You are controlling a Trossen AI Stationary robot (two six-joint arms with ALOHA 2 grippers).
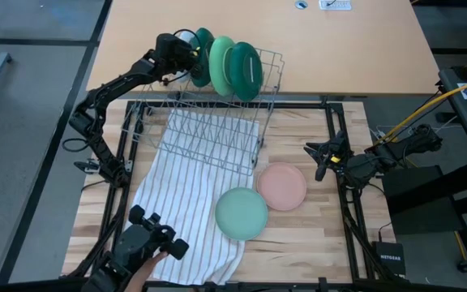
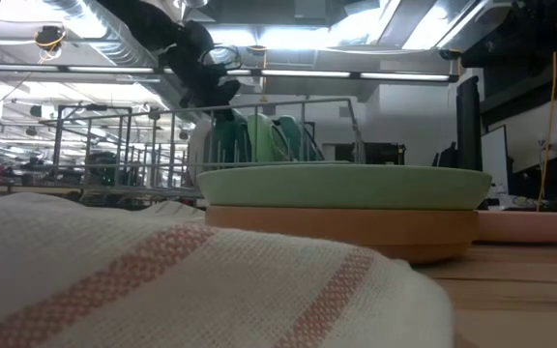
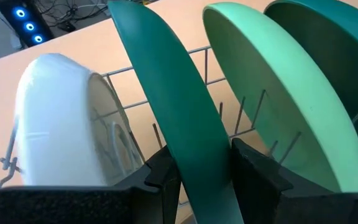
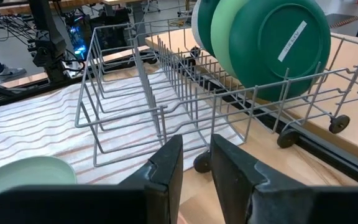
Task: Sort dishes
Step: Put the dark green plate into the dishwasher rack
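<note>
**Dark green plate being slotted into the rack**

At the upper left of the high view, the left pincer (image 1: 186, 58) is clenching the rim of a dark green plate (image 3: 179, 118), holding it upright among the tines of the grey wire rack (image 1: 217, 134). In the left wrist view its two fingers (image 3: 163, 180) are pressing on either face of the thin edge. Just beside that plate a white dish (image 3: 61, 118) is leaning in the rack, and on the other side a light green plate (image 3: 278, 99) and another dark green one (image 3: 334, 43) are standing on edge.

The plates are looking smooth, glossy and rigid, likely light plastic: stiff enough to pinch by the rim, slippery enough to twist in a shallow grip. The rim is probably the best place to take hold.

Lower centre of the high view, a striped cloth (image 1: 177, 211) is lying soft and rumpled under the rack. A pale mint plate (image 1: 242, 213) is lying flat on a brown plate (image 2: 341, 230), with a pink plate (image 1: 281, 186) touching its edge, all on the wooden tabletop (image 1: 314, 243).

At centre right, the right pincer (image 1: 324, 160) is waiting near the pink plate, grasping nothing, its fingers a narrow gap apart.
</note>
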